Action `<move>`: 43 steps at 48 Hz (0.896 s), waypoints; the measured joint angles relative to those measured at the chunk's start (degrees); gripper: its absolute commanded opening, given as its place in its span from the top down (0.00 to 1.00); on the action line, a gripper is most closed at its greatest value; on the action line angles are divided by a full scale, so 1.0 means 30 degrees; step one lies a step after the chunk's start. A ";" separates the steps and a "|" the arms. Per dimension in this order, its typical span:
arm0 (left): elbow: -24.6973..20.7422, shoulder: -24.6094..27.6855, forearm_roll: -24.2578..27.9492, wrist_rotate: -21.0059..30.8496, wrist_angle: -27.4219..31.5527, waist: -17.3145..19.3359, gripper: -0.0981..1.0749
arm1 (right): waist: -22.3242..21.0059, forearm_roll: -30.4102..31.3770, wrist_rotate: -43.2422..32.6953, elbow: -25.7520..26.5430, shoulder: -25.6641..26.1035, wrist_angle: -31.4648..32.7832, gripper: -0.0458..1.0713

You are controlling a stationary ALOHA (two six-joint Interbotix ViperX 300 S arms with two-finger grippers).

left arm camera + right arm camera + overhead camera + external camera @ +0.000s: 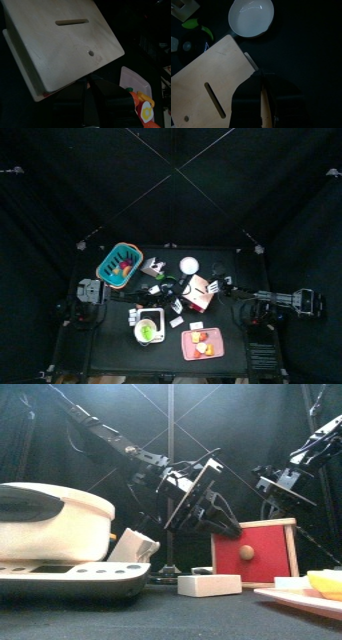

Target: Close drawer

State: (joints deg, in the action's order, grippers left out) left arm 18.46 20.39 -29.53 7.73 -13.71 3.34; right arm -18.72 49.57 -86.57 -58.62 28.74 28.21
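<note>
The drawer [201, 291] stands mid-table, pale on top with a red edge. In the front view its red face [254, 551] carries a round knob. My right gripper [218, 286] comes in from the right. In the right wrist view its jaws [263, 102] are shut on a thin tan edge of the drawer's wooden panel [211, 85]. My left gripper [178, 288] hangs at the drawer's left side [201, 489]. In the left wrist view its jaws [110, 100] stand open, close under the slotted panel [60, 45], and I see nothing between them.
A teal basket [120, 263] and a white bowl [190, 265] sit behind the drawer. A white pot with a green item [147, 326] and a pink tray of food [202, 342] lie in front. A white appliance [54, 524] and a small white block [210, 584] stand near the front edge.
</note>
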 measured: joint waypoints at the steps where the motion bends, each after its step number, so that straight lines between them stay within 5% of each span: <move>1: 0.0029 0.0000 0.0000 0.0000 -0.0029 0.0000 0.44 | 0.0000 0.0000 0.0000 0.0000 0.0000 0.0000 0.66; 29: 0.1641 -0.2227 0.1758 0.0000 -0.0410 -0.0439 0.44 | -0.0059 0.0527 -0.0029 0.0527 0.0674 0.0059 0.66; 43: 0.4189 -0.4717 0.2080 -0.0029 -0.1553 -0.0879 0.44 | 0.0703 0.1084 -0.0059 0.1611 0.1230 -0.0908 0.66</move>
State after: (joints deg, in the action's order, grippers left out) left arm 31.03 6.24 -23.29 7.65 -18.37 0.70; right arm -16.61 52.82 -86.75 -53.79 32.43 25.49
